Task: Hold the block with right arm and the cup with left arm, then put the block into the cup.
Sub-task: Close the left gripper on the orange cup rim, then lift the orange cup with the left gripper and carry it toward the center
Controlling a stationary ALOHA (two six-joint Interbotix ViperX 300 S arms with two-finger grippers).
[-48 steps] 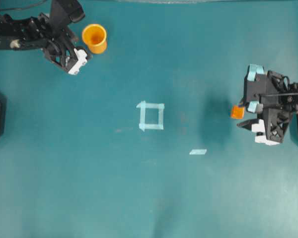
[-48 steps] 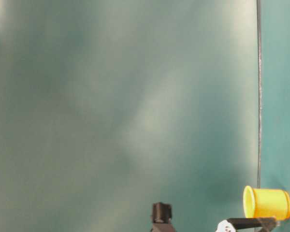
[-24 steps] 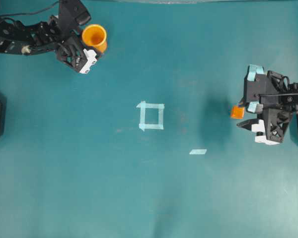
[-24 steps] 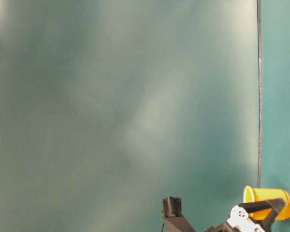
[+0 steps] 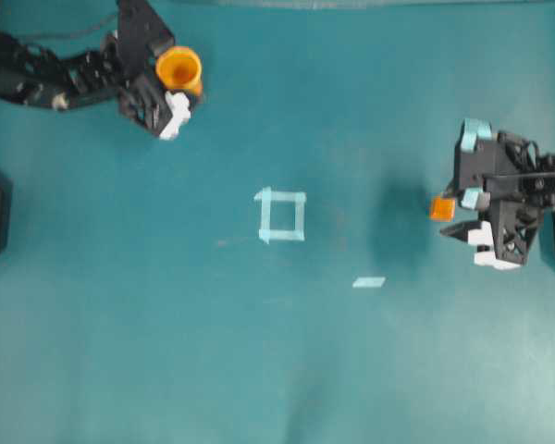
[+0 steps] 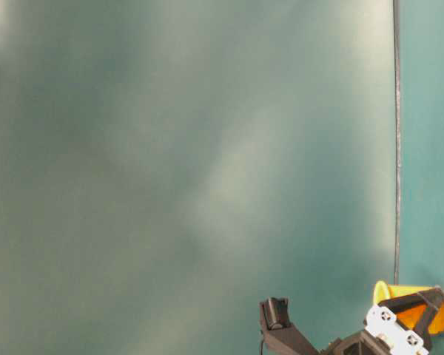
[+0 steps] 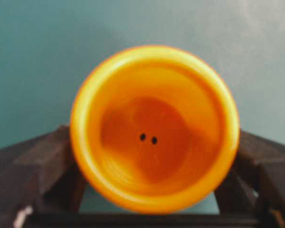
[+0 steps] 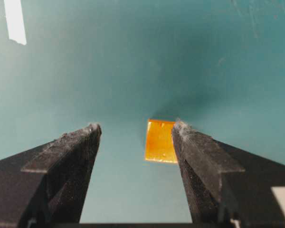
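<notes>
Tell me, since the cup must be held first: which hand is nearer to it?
Left. The left hand straddles the cup at the table's far left corner, a finger on either side. The right hand sits across the table, open by the block.

Bench [image 5: 166,351]: flat teal surface, plain and matte, filling the overhead view.

Near its middle, a small square outline [image 5: 281,216] of pale blue tape lies stuck flat. Lower right of that, well apart, a single short strip of the same tape [image 5: 369,282].

Cup [image 5: 178,70], yellow-orange, sits at the far left corner area, mouth toward the overhead camera; whether its base rests on the bench cannot be told.

Block [image 5: 441,208], small and orange, sits at the right side, on or just above the surface; contact unclear.
</notes>
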